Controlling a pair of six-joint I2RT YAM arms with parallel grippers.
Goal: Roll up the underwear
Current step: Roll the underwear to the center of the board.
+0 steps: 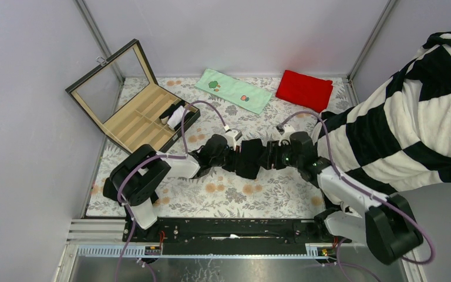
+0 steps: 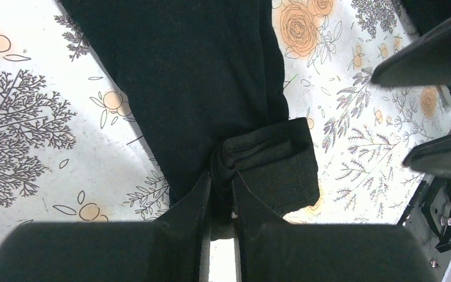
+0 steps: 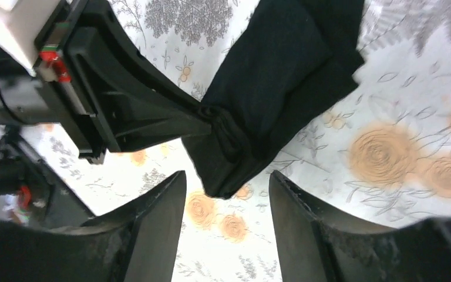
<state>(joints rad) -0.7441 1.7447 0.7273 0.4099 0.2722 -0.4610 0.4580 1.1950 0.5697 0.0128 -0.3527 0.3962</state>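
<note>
Black soft cloth, the small plain underwear (image 1: 249, 157), is laid mostly flat at the middle of the floral-printed table mat (image 1: 241, 197), between the two arms. It is gripped at its nine o'clock edge by the left gripper (image 2: 222, 176). The jaws are drawn nearly together on a bunched, doubled-over fold of the fabric. The pinch is judged to be placed there so that this edge can be turned over and a roll begun.

The right gripper (image 3: 226, 176) is held at the three o'clock side with its fingers (image 3: 158, 217) spread wide and closed on nothing. One corner of the garment lies just ahead of the gap, a stance that appears meant to leave the cloth free while remaining at hand to steady it. Since most of the garment is seen unrolled, the task is judged barely begun.

Well apart, at ten o'clock, an open wooden compartment box with a glass lid (image 1: 135, 117) is seen, with something dark and white in one compartment that cannot be identified. A red folded cloth (image 1: 303, 90) at one o'clock and a black-and-white checkered blanket (image 1: 411, 117) at three o'clock are left untouched.
</note>
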